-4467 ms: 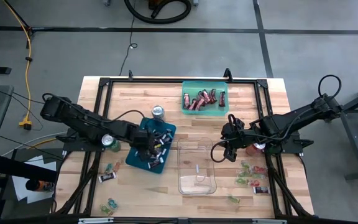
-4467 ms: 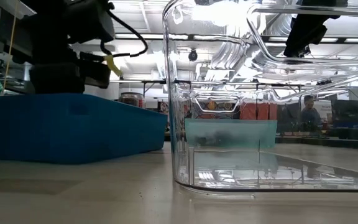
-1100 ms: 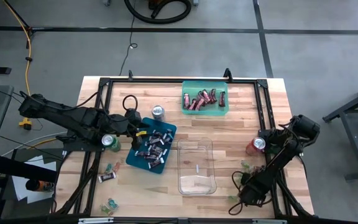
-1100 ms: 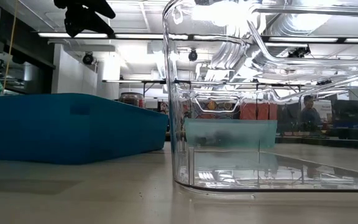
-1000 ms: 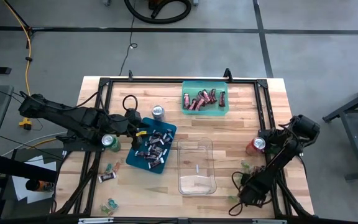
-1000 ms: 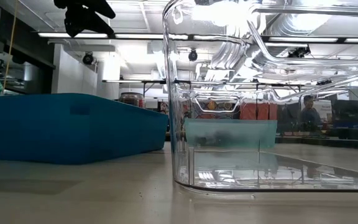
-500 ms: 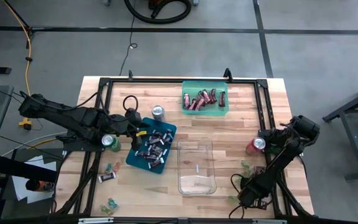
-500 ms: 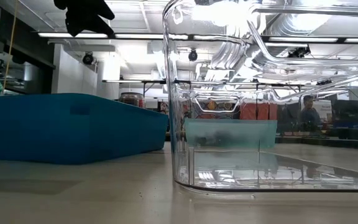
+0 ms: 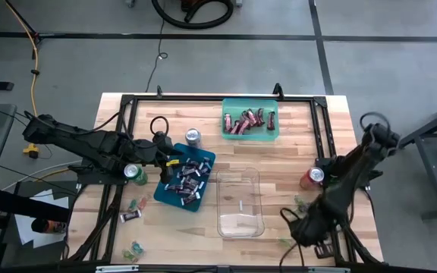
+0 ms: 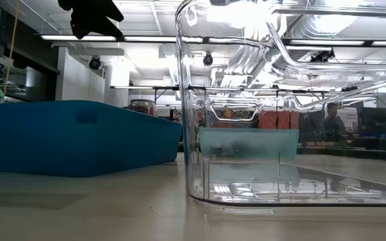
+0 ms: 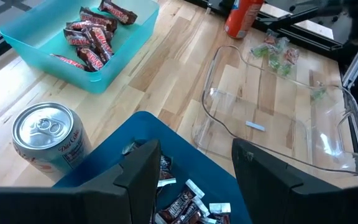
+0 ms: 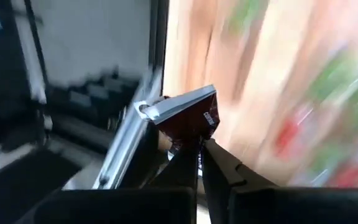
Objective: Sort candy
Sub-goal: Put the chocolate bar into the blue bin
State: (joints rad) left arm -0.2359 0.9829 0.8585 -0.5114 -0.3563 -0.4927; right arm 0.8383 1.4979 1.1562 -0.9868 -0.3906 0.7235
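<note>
We see the right gripper (image 12: 199,144) near the right frame rail, jaws clenched on a dark red candy bar (image 12: 188,116). The left gripper (image 11: 191,168) hovers over the blue tray (image 9: 165,191), jaws released.

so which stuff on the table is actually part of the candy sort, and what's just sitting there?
In the job:
- dark red bars in green bin
- dark mini bars in blue bin
- clear bin
- wrapped candy in right gripper
- loose candies

Lying about:
- silver can
- red can
- green can
</note>
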